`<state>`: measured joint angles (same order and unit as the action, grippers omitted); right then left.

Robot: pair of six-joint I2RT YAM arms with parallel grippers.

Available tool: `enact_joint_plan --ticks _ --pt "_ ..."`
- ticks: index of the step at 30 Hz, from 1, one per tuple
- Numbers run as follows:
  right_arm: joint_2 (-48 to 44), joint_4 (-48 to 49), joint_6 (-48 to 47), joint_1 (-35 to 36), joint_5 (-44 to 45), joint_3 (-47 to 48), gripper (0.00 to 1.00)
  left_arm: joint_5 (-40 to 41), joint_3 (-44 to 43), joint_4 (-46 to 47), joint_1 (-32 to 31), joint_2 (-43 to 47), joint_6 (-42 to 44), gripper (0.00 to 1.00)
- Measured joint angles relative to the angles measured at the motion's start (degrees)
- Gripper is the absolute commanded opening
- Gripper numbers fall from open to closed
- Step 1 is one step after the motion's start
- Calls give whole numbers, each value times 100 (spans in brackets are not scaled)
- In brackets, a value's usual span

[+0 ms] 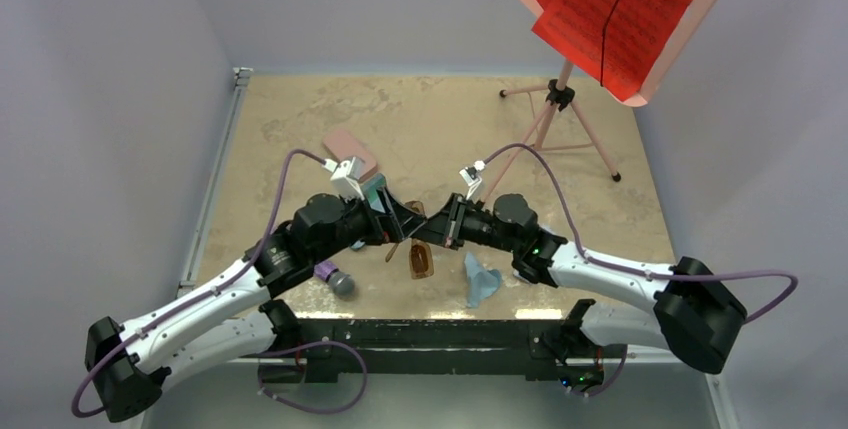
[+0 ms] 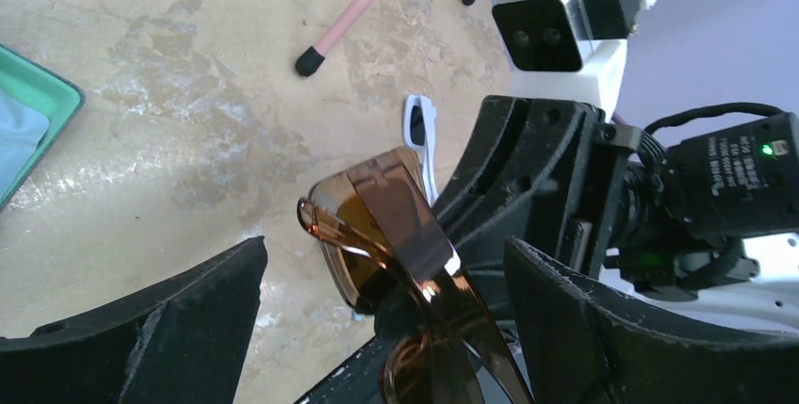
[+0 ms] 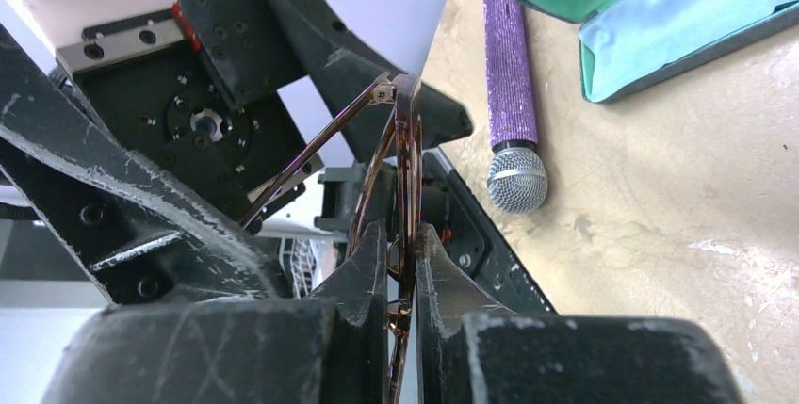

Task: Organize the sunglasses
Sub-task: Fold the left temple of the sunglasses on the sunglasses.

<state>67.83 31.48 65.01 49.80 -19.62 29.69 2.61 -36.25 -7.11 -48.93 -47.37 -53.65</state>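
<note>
Sunglasses: one brown pair [image 2: 396, 225] (in right pincer [image 3: 402, 236]), one white pair [image 2: 417, 127].

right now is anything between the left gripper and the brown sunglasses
Nothing visible stands between them. The brown sunglasses sit inside the span of the wide-open left gripper, while the right gripper is shut on their frame.

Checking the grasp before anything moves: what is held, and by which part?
The right gripper pinches the brown-framed sunglasses by the front rim; the left gripper is open.
</note>
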Motion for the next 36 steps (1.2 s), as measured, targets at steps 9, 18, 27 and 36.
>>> enact_joint_plan --ticks 9,18,27,36 --pt "-538 459 245 0 570 -498 0 -208 199 -153 -37 1182 -24 100" --pt "-824 444 59 -4 356 -420 0 -754 656 297 -37 1353 -188 100" --pt "-894 409 -35 -4 210 -413 0 -992 647 378 -37 1259 -299 100" --pt "-1071 417 -225 -4 162 -413 0 120 442 -901 -37 1622 -1060 100"
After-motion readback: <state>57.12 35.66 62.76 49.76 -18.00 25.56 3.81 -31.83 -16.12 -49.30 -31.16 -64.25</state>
